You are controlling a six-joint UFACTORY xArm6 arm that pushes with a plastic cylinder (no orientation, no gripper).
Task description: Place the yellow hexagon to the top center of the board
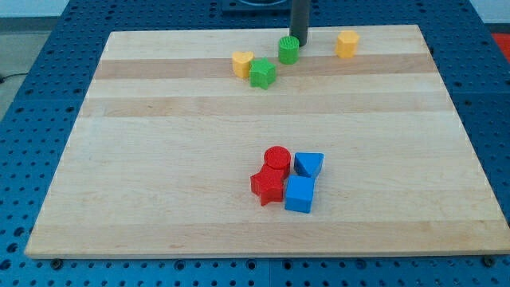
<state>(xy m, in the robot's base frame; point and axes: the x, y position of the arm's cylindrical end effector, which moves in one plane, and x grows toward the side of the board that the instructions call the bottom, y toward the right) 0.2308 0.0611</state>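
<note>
Camera view: the yellow hexagon [347, 44] sits near the top edge of the wooden board [159, 159], right of that edge's centre and well short of the top right corner. It stands alone, with bare wood on every side.

To its left along the same edge, my tip [300, 41] rests on the board close to the middle of the top edge, clearly apart from the hexagon. The arm carries no pincer, only the straight dark rod, so there is nothing to be released or clenched, and the rod holds nothing. My tip is right at the upper right side of a green cylinder [288, 49]; whether the two touch cannot be told from this angle.

Further left and a little lower lies a green star-shaped block [262, 73], and touching or just beside its upper left is a second yellow block [242, 63], whose shape is hard to make out.

Well apart from all of these, toward the bottom edge and slightly right of its centre, four blocks cluster tightly: a red cylinder [276, 158] at the upper left, a blue wedge-like block [308, 164] at the upper right, a red star-shaped block [268, 187] at the lower left and a blue cube [300, 194] at the lower right.

The board lies on a blue perforated table [48, 72].
</note>
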